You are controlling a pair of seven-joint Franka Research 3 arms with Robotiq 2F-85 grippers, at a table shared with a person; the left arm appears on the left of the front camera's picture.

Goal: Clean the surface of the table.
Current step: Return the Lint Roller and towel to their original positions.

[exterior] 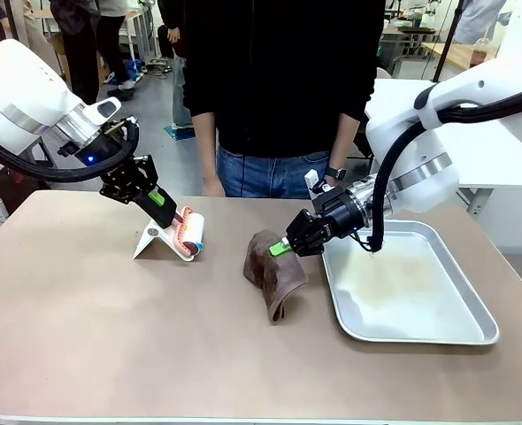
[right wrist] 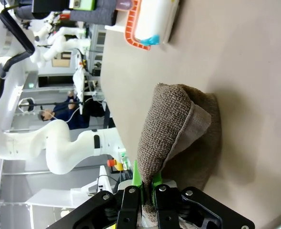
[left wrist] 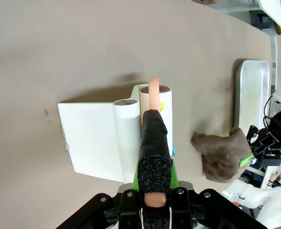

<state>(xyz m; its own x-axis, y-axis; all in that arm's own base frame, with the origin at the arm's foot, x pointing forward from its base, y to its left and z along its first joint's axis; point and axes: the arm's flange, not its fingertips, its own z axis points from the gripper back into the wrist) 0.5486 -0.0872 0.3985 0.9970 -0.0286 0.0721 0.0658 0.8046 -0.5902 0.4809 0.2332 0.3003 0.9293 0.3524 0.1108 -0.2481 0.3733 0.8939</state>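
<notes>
Seemingly the cleaning is at an early or middle stage — both tools are in hand, and nothing on the worktop (exterior: 111,328) tells how much has been wiped.

The right gripper (exterior: 283,247) has its jaws closed on a corner of a brown cloth (exterior: 272,274), which droops from the grip in a crumpled fold and rests on the taupe surface just left of a silver tray (exterior: 473,305). In the right wrist view the cloth (right wrist: 174,129) is pinched between the green pads, most of it bunched rather than spread flat, so only a small patch touches the top.

The left gripper (exterior: 168,209) holds the salmon-coloured handle of a lint roller (exterior: 191,233), jaws clamped narrow around it. The roller sits in a white sheet-like holder (left wrist: 90,145) at the left middle of the worktop.

A person (exterior: 279,88) stands at the far edge, hands down by the table rim.

The worktop spans the whole foreground and looks mostly bare; the left wrist view shows a faint smudge (left wrist: 46,112) left of the holder. By my reading, the large open areas near the front are yet to be covered.
</notes>
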